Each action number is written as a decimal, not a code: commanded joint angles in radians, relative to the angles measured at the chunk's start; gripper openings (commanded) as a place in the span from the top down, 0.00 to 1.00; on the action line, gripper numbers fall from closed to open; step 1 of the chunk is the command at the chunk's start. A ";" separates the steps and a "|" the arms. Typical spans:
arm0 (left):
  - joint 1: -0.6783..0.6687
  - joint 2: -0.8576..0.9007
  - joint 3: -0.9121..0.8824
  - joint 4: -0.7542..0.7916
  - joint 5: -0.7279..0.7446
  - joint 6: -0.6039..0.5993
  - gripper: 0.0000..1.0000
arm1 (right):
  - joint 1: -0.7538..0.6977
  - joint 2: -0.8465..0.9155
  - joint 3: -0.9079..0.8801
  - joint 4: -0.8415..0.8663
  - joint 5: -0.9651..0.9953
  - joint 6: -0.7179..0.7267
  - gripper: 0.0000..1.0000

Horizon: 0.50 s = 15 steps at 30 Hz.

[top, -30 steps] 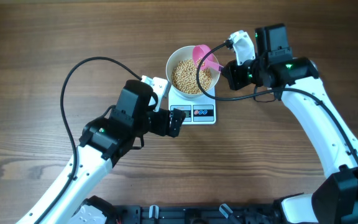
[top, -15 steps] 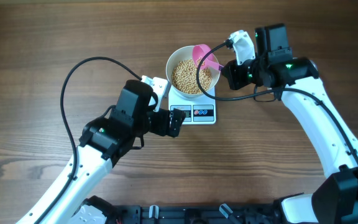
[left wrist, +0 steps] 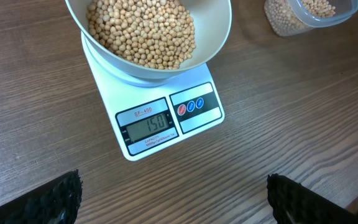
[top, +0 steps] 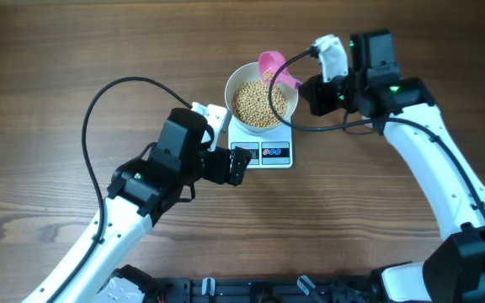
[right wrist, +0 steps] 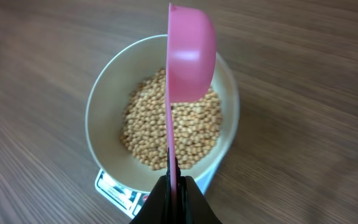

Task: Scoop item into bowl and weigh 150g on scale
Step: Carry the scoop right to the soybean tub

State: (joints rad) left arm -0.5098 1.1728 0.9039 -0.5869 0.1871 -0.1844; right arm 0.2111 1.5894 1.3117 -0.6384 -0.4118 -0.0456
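The white bowl sits on the scale, holding a heap of pale-tan beans. In the left wrist view the scale shows 150 on its display, below the bowl and beans. My right gripper is shut on the handle of a pink scoop, which hangs on edge over the bowl's far right rim. The scoop holds a few beans above the heap, with the right gripper clamped on its handle. My left gripper stands open just left of the scale's front, and the left gripper holds nothing.
A clear plastic tub with more beans stands right of the bowl, seen only in the left wrist view. Black cables loop over the wooden table by both arms.
My right gripper has drawn the pink scoop a little toward the table's far side, off the middle of the bowl. The left arm, bowl and scale have not moved.
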 commanded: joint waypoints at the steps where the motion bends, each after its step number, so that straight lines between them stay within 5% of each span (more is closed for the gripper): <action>1: -0.004 0.002 -0.001 0.000 -0.005 0.019 0.00 | -0.086 -0.063 0.024 0.010 -0.019 0.050 0.96; 15: -0.004 0.002 -0.001 0.000 -0.005 0.019 0.00 | -0.438 -0.173 0.023 -0.150 -0.005 0.153 0.96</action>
State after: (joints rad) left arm -0.5098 1.1728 0.9039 -0.5869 0.1875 -0.1844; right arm -0.1787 1.4273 1.3136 -0.7345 -0.4187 0.0696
